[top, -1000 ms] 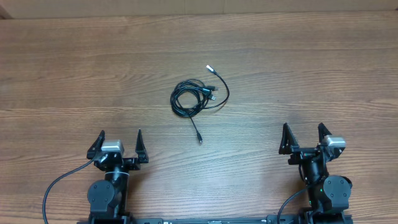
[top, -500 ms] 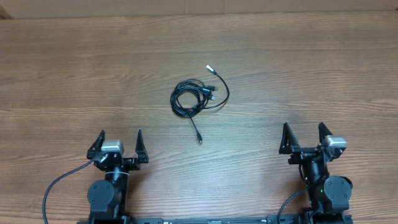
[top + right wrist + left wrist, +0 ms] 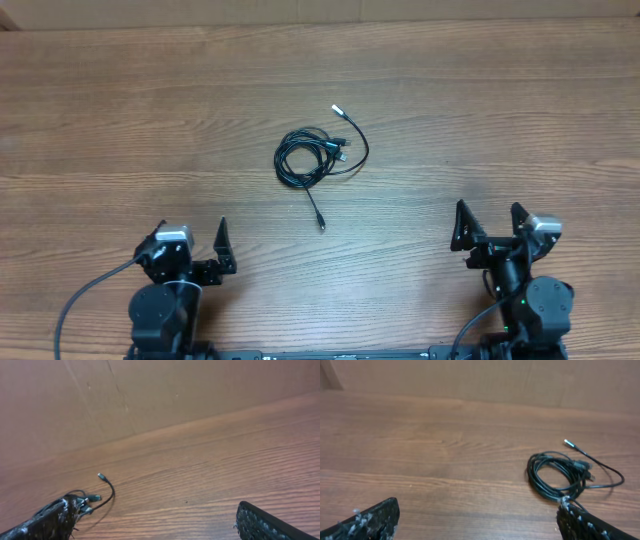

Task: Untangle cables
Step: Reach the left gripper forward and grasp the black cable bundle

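Black cables (image 3: 320, 158) lie in one loose coil near the middle of the wooden table (image 3: 120, 110), well apart from both arms. One end with a silver tip (image 3: 335, 108) sticks out at the far side of the coil, and another plug end (image 3: 321, 224) trails toward the robot. Several loops overlap; how many cords are involved cannot be told at this size. Left gripper (image 3: 192, 245) and right gripper (image 3: 488, 215) sit at the near edge, one on each side, each with jaws spread wide and holding nothing. Both wrist views agree, showing the coil lying beyond the parted fingers.

Judged stage: the opening approach, with no cord yet touched and the whole untangling to do.

Judged next move: one arm reaches forward and down to pinch a single strand or a free plug end. The other arm pins or grips the bundle, so that the loops can be drawn apart. Thin cords flat on wood call for a low, precise pinch.
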Motion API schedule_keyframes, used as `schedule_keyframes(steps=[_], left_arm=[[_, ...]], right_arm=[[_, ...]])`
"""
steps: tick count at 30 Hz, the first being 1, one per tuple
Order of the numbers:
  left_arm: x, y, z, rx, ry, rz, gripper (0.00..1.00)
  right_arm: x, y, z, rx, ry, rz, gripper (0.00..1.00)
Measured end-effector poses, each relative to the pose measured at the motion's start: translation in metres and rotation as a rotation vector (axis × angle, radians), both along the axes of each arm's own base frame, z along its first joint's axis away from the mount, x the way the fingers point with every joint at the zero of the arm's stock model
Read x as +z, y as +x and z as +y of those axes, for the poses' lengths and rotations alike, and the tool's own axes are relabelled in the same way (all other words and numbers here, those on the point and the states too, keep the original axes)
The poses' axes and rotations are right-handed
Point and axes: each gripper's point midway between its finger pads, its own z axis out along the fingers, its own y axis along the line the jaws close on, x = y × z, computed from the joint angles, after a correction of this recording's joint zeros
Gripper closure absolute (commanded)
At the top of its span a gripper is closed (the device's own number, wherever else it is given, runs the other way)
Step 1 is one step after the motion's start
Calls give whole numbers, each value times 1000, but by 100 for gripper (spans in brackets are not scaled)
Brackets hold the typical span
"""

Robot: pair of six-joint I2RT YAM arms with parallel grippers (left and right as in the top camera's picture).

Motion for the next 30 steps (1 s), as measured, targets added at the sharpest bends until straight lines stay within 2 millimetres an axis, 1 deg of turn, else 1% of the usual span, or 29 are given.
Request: schedule_keyframes(steps=[3, 6, 10, 12, 16, 18, 21, 24, 27, 30], left_arm=[[10, -2, 0, 2, 0, 60, 0], [12, -1, 0, 2, 2, 140, 0], [7, 0, 0, 3, 6, 306, 0], [9, 1, 0, 2, 8, 379, 0], [25, 6, 0, 2, 12, 517, 1], [34, 11, 0, 2, 13, 559, 1], [40, 18, -2, -7, 9, 622, 1], [38, 26, -11, -49, -20, 664, 1], [31, 28, -24, -111, -65, 696, 1], [35, 39, -34, -159, -97, 664, 0]], right_arm=[[12, -1, 0, -1, 0, 35, 0], [22, 1, 0, -1, -1, 80, 0], [23, 4, 0, -1, -6, 198, 0], [26, 7, 0, -2, -9, 258, 0], [28, 13, 1, -1, -16, 413, 0], [34, 18, 1, -2, -19, 475, 0], [41, 28, 1, -1, -21, 526, 0], [44, 37, 5, 15, -15, 547, 0], [39, 38, 9, 39, -5, 570, 0], [39, 39, 13, 60, 4, 571, 0]])
